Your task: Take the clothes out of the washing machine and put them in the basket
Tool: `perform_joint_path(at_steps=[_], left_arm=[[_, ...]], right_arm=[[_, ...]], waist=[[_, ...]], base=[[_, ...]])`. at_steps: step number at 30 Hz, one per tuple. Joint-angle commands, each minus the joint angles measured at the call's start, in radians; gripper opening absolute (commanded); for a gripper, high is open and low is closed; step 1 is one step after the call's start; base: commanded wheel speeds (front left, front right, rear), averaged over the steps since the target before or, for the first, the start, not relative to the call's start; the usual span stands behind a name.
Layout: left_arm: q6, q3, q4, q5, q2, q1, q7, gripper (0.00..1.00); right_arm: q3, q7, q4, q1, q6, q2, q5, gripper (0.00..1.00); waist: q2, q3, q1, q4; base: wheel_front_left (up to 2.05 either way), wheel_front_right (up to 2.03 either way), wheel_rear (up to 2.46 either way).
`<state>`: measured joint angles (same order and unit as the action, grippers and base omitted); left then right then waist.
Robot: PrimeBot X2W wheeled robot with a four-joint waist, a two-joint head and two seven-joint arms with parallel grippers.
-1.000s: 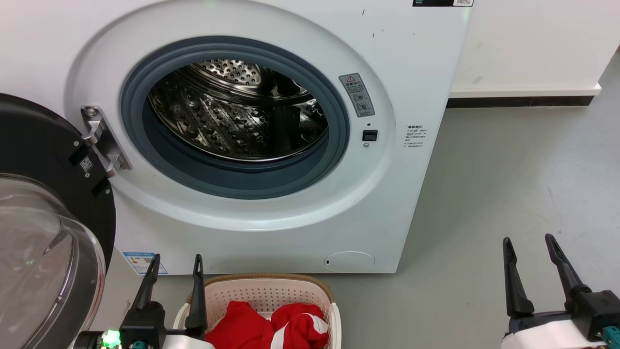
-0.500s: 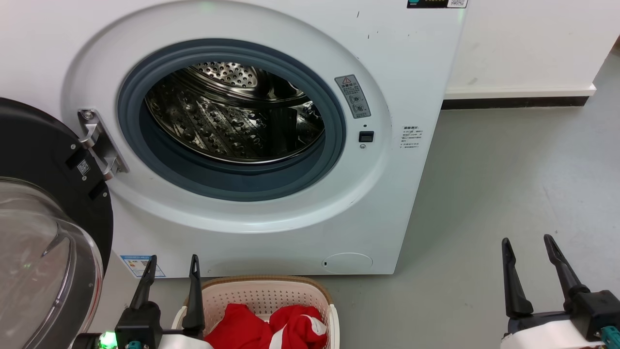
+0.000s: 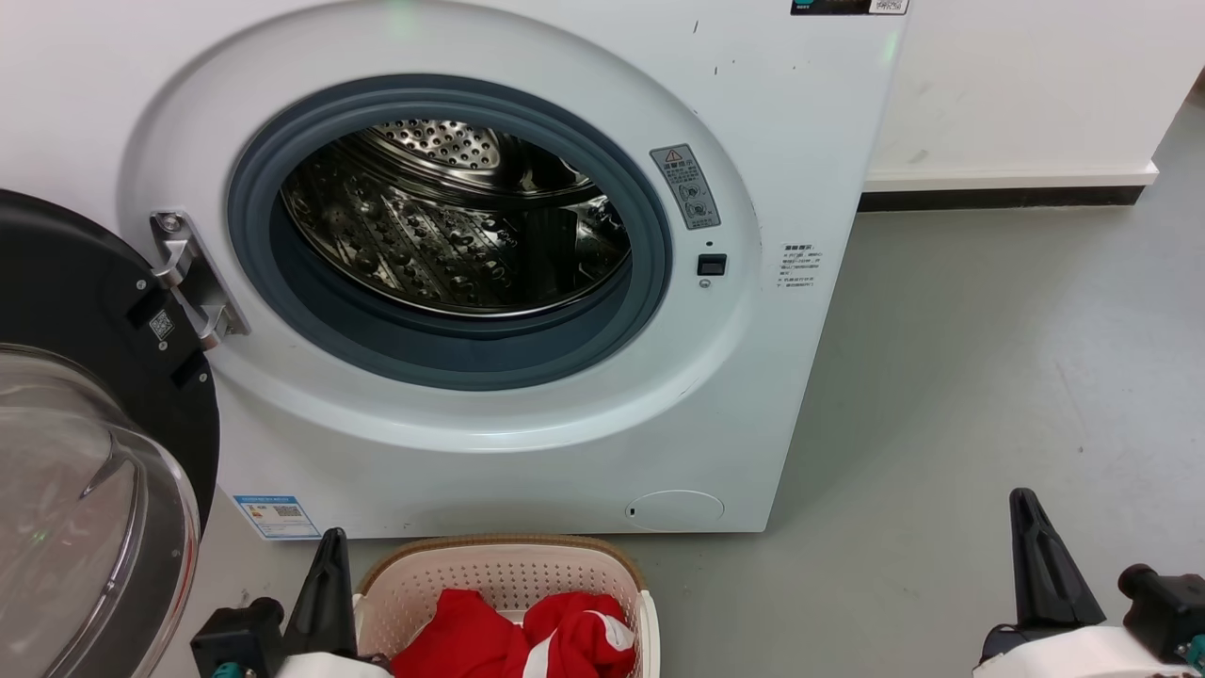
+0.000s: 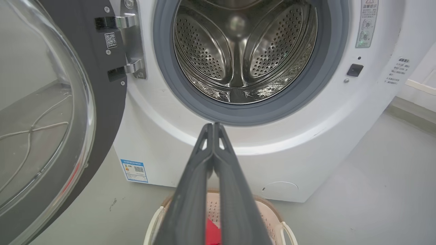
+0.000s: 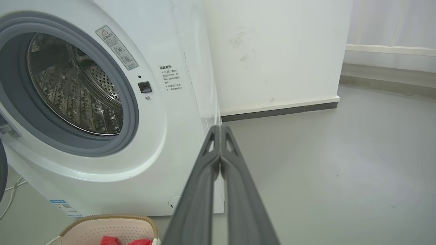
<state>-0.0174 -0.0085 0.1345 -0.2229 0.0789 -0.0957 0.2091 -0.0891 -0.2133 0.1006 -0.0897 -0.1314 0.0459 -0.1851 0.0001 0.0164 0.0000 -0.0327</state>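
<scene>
The washing machine point(image 3: 772, 113) stands with its door swung open, and no fabric shows in the part of the steel drum point(image 3: 452, 235) that I can see. On the floor in front of it sits the basket point(image 3: 508, 565), with the red clothes point(image 3: 527, 636) with white trim lying inside. Just left of the basket rim is my left gripper point(image 3: 331, 537), shut with nothing in it. My right gripper point(image 3: 1022, 495) is shut and empty over bare floor at the right. The left wrist view has the left gripper point(image 4: 213, 124) pointing at the drum point(image 4: 238, 51), above the basket point(image 4: 265, 211).
The round glass door point(image 3: 85, 508) with its black rim hangs open at the far left, close to my left arm. A white wall with a dark skirting point(image 3: 1007, 196) runs behind. Grey floor point(image 3: 988, 377) stretches to the right of the machine.
Both grippers have gone from open to shut and sit lower in the head view. The clothes and the basket have not moved.
</scene>
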Motion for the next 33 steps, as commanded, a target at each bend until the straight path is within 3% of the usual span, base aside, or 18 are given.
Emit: perform_joint_path(at_steps=[1, 33], left_arm=[[0.006, 0.008, -0.01, -0.047, -0.001, 0.03, -0.009, 0.0], [0.062, 0.051, 0.033, -0.569, -0.011, 0.1, -0.129, 0.0]], right_arm=[[-0.003, 0.009, -0.01, 0.031, 0.0, 0.002, -0.05, 0.0], [-0.011, 0.132, 0.048, 0.101, 0.0, 0.003, -0.585, 0.0]], waist=[[-0.0001, 0.0, 0.0, 0.0], [-0.0001, -0.005, 0.0, 0.009]], base=[[0.0, 0.0, 0.0], [0.0, 0.0, 0.0]])
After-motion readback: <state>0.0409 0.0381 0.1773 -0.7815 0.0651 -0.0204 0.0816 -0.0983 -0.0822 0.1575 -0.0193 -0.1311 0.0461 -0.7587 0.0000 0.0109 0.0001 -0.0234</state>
